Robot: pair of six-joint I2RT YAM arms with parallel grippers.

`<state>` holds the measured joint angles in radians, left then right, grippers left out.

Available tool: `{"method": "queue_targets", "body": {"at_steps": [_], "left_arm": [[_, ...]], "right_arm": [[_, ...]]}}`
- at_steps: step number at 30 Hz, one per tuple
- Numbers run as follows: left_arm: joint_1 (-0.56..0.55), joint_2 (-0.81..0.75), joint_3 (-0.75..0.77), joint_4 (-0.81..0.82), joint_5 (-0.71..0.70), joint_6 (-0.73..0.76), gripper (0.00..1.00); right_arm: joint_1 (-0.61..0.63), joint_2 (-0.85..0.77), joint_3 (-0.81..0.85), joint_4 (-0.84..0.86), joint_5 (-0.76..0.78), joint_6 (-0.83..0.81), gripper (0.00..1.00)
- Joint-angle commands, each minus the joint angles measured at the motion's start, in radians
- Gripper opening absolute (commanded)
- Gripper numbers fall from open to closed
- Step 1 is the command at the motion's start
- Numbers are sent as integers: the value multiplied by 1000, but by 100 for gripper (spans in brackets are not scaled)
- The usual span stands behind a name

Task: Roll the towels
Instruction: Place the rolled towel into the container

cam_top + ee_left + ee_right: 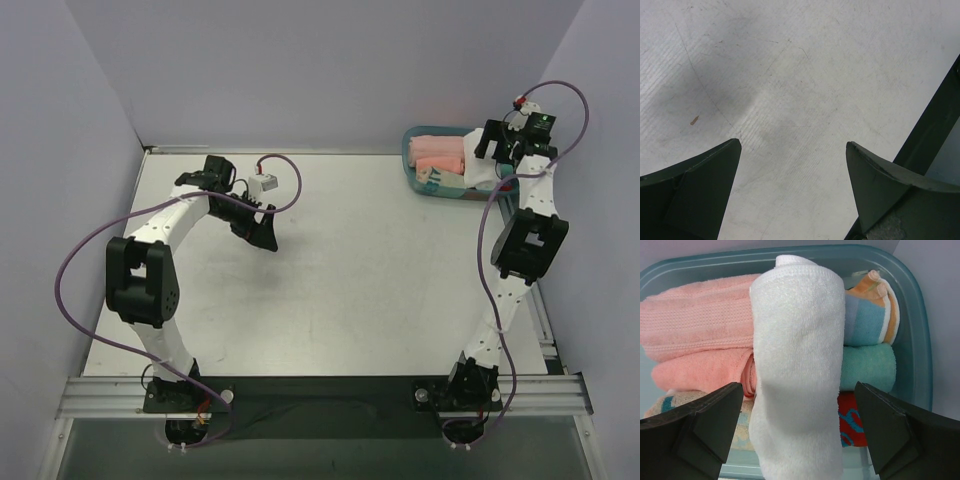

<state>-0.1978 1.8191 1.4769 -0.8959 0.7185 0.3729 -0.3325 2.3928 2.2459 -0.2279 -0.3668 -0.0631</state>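
A rolled white towel [797,340] lies on top of other rolled towels in a teal bin [917,340] at the table's far right corner. In the top view a bit of the white towel [478,173] shows beside the right arm. My right gripper [799,390] is open and straddles the roll, one finger on each side, with a small gap at each; it hangs over the bin [412,150] in the top view [488,152]. My left gripper [794,145] is open and empty, low over bare table left of the middle. No grey tag shows.
The bin also holds pink towels [695,310], a striped one [865,315], a teal one [867,365] and a red patterned one [850,425]. The grey table [370,290] has walls left, back and right. A dark bar [935,125] crosses the left wrist view's right side.
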Motion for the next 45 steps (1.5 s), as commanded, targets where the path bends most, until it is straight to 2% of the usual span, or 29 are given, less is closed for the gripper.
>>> {"method": "queue_targets", "body": {"at_steps": [1,8,15,20,27,32,35,40,45], "left_arm": [[6,8,52,-3,39,6,97],[8,-4,59,37,15,-26,97],[15,14,132,40,-11,-80,97],[37,25,180,41,-17,-129,97],[38,34,206,0,-180,-167,97],[35,-20,135,-27,-234,-134,97],[12,-67,50,-37,-322,-103,97],[-11,-168,-154,-29,-372,-71,97],[-46,-254,-282,20,-415,-75,97]], "right_arm": [[6,-110,-8,12,-6,-21,100],[7,-234,-101,7,-61,19,100],[27,-455,-337,-30,-175,60,100],[73,-618,-489,-132,-227,49,100],[168,-810,-730,-225,-274,3,100],[231,-885,-873,-263,-320,-1,100],[280,-912,-976,-261,-334,5,100],[413,-940,-1095,-238,-291,-9,100],[512,-974,-1193,-217,-235,-21,100]]}}
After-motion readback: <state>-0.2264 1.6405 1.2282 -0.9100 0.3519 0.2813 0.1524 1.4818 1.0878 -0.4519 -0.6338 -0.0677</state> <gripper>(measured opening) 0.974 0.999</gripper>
